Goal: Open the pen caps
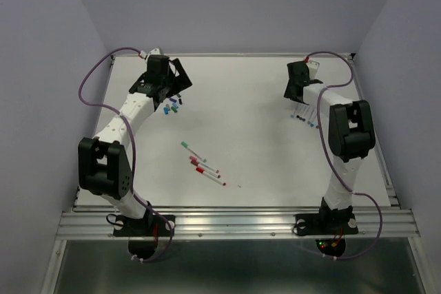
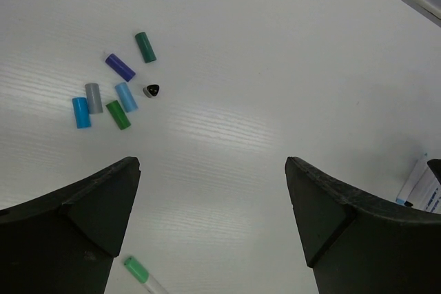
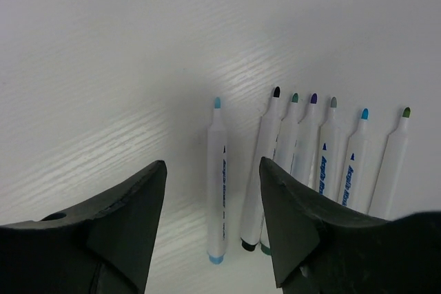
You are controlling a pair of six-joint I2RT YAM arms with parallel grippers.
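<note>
A few capped pens [image 1: 203,164] lie mid-way across the table [image 1: 275,163]. Toward its far-left corner, my left gripper [image 2: 211,166] gapes wide and empty near loose pen caps [image 2: 114,91]. By the far right edge, my right gripper [image 3: 212,166] stands parted, empty, over uncapped pens [image 3: 303,156].

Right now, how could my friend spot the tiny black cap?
At the table's far left corner, by the left gripper, loose pen caps lie in a cluster. The black cap lies next to the paler blue cap: the only black one, and the only one standing on end.
</note>
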